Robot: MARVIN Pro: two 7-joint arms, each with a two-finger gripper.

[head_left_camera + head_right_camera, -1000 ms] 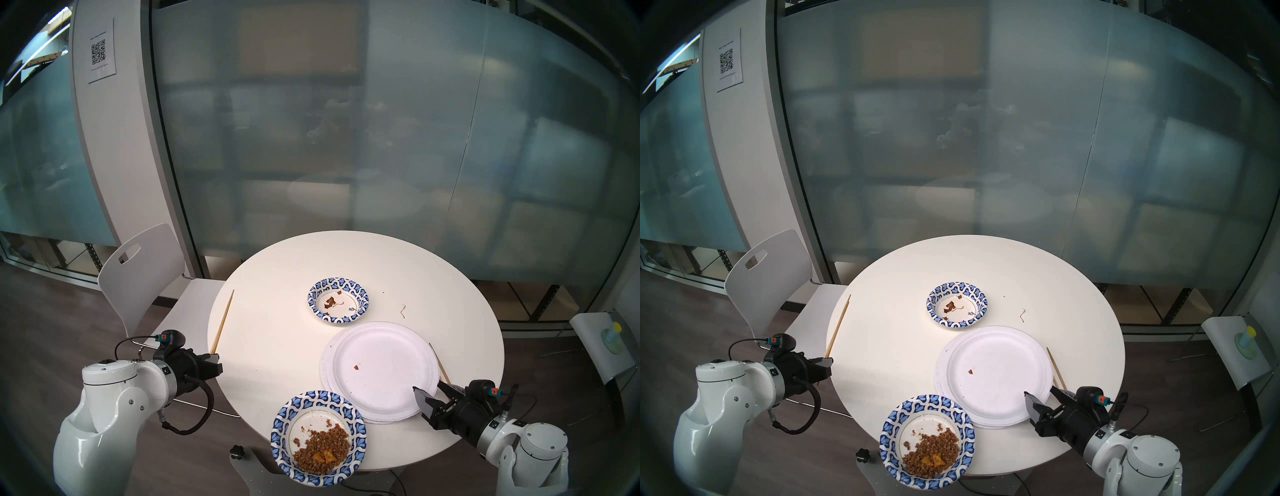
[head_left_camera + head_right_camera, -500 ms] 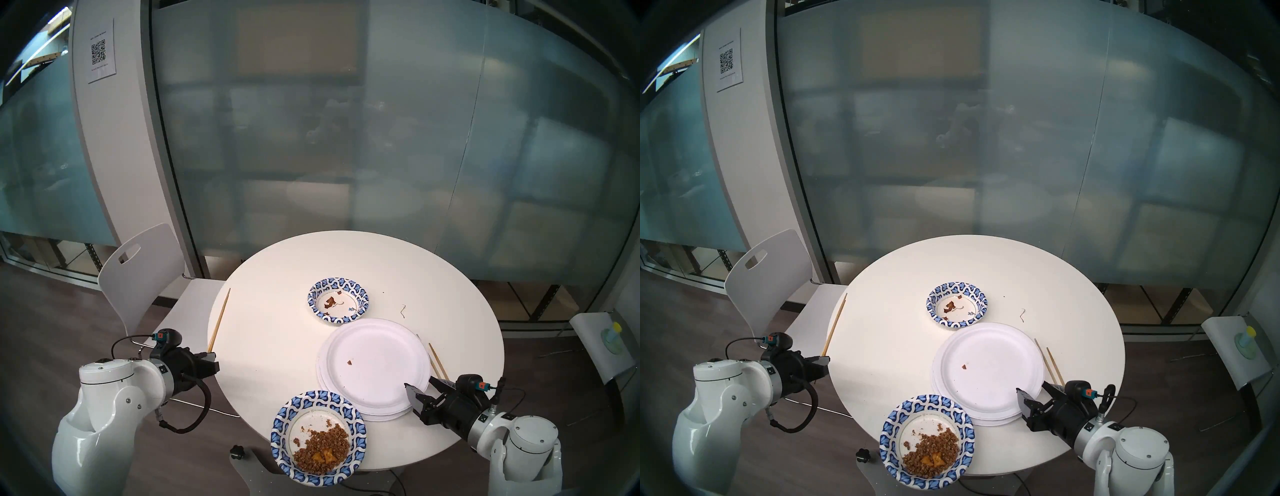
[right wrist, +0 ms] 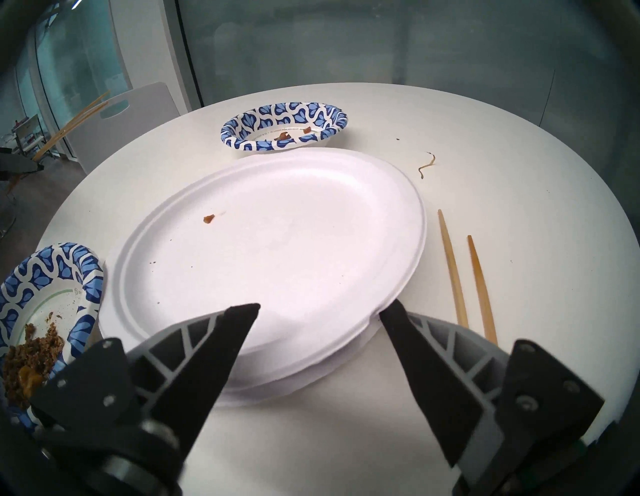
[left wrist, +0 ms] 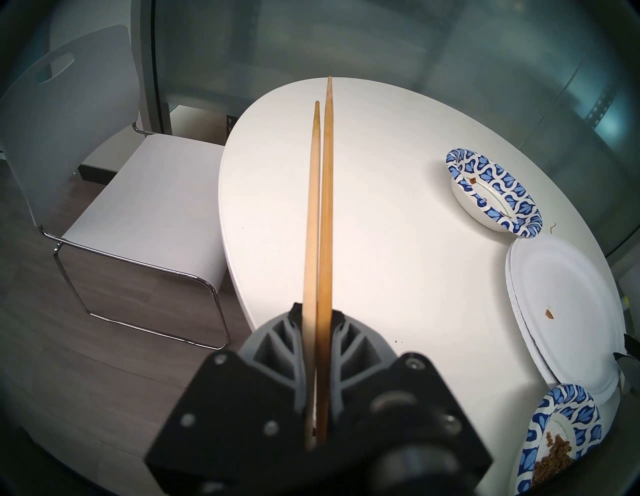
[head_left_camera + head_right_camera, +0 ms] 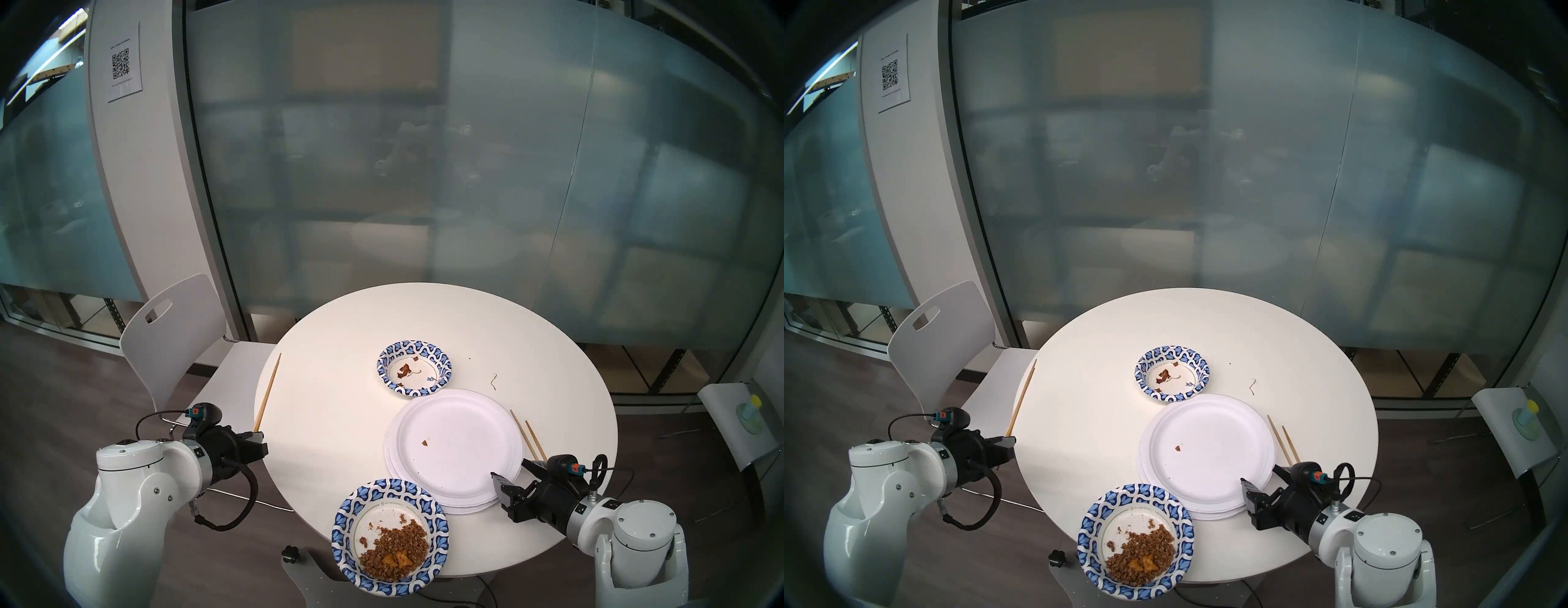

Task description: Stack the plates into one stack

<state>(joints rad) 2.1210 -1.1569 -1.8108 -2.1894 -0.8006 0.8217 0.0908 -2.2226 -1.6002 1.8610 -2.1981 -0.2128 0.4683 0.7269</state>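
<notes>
Two large white plates [image 5: 454, 446] lie stacked, slightly offset, on the right half of the round table [image 5: 339, 424]. A blue-patterned plate [image 5: 441, 361] with scraps sits just behind them. Another blue-patterned plate [image 5: 344, 522], holding brown food, overhangs the table's near edge. My right gripper [image 5: 511, 471] is open; in the right wrist view its fingers [image 3: 221, 332] straddle the white plates' [image 3: 277, 259] near-right rim. My left gripper [image 5: 256, 437] hovers at the table's left edge, shut on a pair of chopsticks [image 4: 320, 207] that points away over the table.
Two loose chopsticks [image 5: 528, 435] lie just right of the white plates, close to my right gripper. A noodle scrap [image 5: 494, 380] lies behind them. A white chair [image 5: 178, 331] stands left of the table. A second white chair [image 5: 738, 429] stands at far right.
My right gripper slid left and slightly away, and the white plates shifted left with it, uncovering a second loose chopstick. The left gripper stayed nearly still with its chopsticks.
</notes>
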